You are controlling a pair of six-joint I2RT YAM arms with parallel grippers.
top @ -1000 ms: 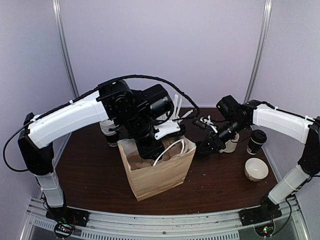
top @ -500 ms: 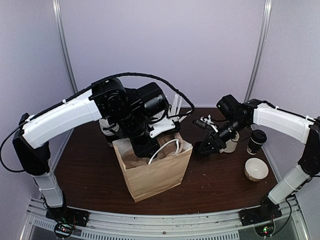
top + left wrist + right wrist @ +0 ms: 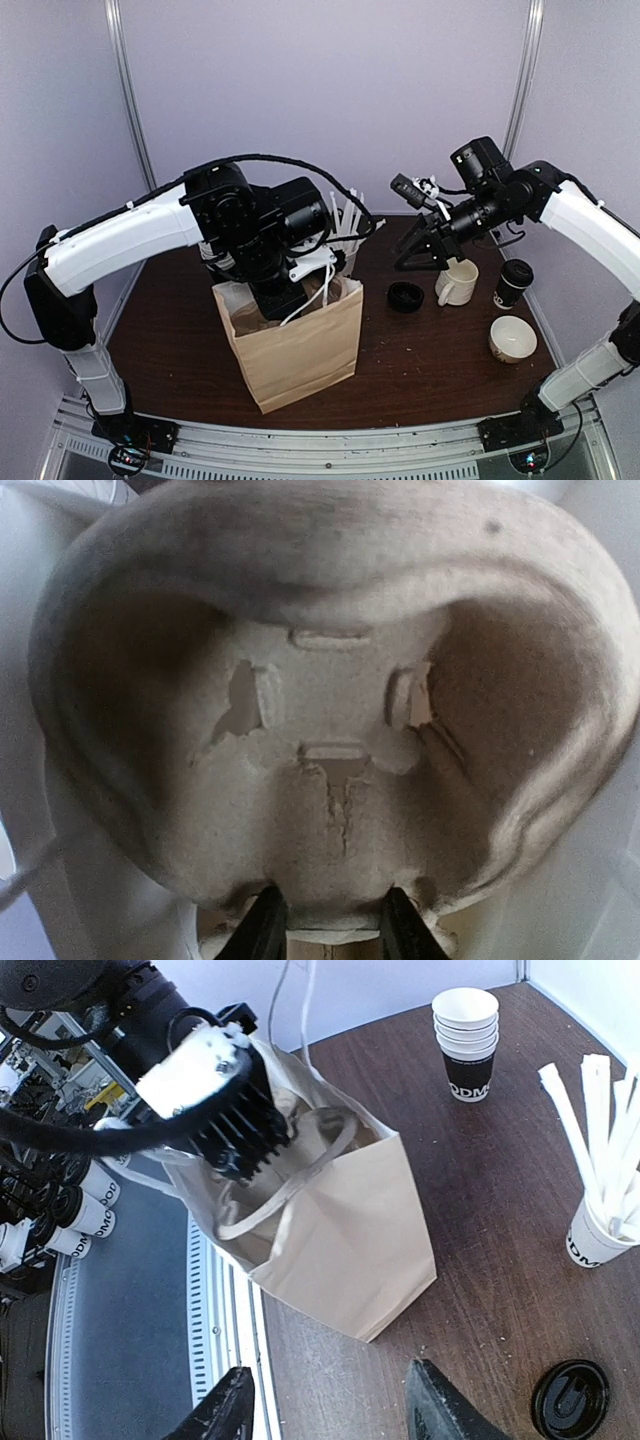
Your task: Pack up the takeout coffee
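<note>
The takeout coffee (image 3: 512, 283), a black cup with a black lid, stands at the right of the table, away from both grippers. A brown paper bag (image 3: 295, 350) (image 3: 350, 1230) stands open near the front. My left gripper (image 3: 335, 930) reaches down inside it, shut on the edge of a grey pulp cup carrier (image 3: 330, 750) that fills the left wrist view. My right gripper (image 3: 415, 255) (image 3: 335, 1400) hangs open above the table right of the bag, nothing between its fingers.
A loose black lid (image 3: 405, 296) (image 3: 570, 1398) lies under the right gripper. A white cup (image 3: 457, 282) and a white bowl (image 3: 512, 338) sit near the coffee. A cup of white sticks (image 3: 600, 1230) and stacked cups (image 3: 467, 1040) stand behind the bag.
My right gripper has risen higher and opened wider, uncovering the black lid where it was. The bag, with the left gripper in it, has shifted left.
</note>
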